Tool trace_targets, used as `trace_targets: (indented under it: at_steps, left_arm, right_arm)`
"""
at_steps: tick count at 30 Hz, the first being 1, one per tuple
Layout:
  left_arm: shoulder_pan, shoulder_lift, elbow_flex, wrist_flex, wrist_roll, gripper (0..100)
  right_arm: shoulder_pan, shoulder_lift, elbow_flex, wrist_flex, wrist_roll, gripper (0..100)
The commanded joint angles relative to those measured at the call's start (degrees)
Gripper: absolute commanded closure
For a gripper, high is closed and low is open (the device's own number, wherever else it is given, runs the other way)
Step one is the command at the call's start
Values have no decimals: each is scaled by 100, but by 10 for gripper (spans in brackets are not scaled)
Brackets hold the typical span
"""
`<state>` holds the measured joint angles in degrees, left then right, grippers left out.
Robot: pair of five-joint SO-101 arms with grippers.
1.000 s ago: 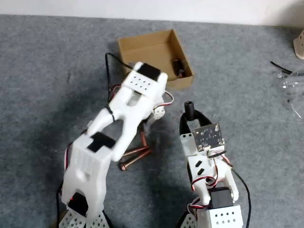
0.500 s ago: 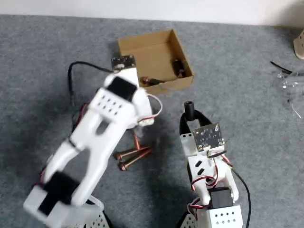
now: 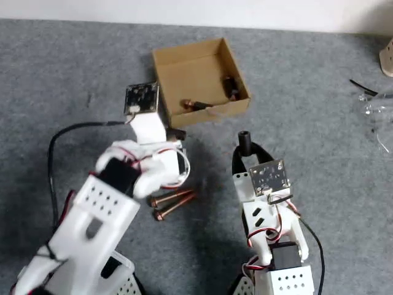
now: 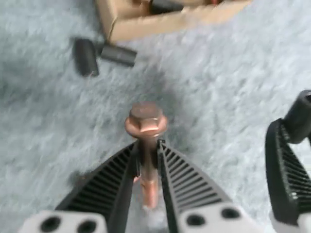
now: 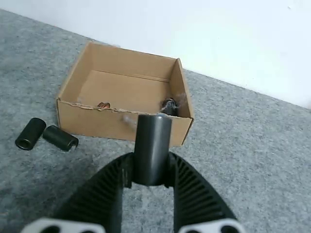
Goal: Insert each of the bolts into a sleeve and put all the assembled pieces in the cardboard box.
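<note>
Left jaws clamp a bolt, right jaws a sleeve, both near the box edge

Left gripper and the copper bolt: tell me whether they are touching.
Touching. The left wrist view shows the left gripper clamping the copper bolt by its shank, a finger pressed against each side.

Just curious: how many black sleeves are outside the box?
3: one sleeve in the right gripper, two sleeves on the carpet beside the cardboard box. Others may be hidden.
</note>
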<state>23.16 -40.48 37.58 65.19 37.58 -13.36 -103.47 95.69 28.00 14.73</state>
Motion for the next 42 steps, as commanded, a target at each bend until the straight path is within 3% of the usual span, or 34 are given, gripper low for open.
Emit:
trace_targets:
  at_steps: [1, 10, 24, 29, 33, 36, 42]
  left_arm:
    - [48, -1007, 910, -1275, -44, 996]
    - [-277, -3231, 3046, -3367, -1609, 996]
    - [-259, -6273, 6000, -6716, -1653, 996]
    - [-295, -6404, 5956, -6593, -1196, 996]
    - [-295, -6404, 5956, -6435, -563, 996]
    - [-321, -6404, 5956, -6453, -554, 996]
    - [-611, -6404, 5956, -6462, -510, 996]
  right_arm:
    - [66, -22, 629, -233, 35, 995]
    - [66, -22, 646, -233, 35, 995]
    - [-198, -22, 655, -233, 62, 995]
    - [-391, -22, 611, -233, 53, 995]
    - [-1033, -22, 620, -233, 62, 995]
    - [-1411, -22, 629, -233, 62, 995]
    - [-1446, -31, 593, -356, 26, 995]
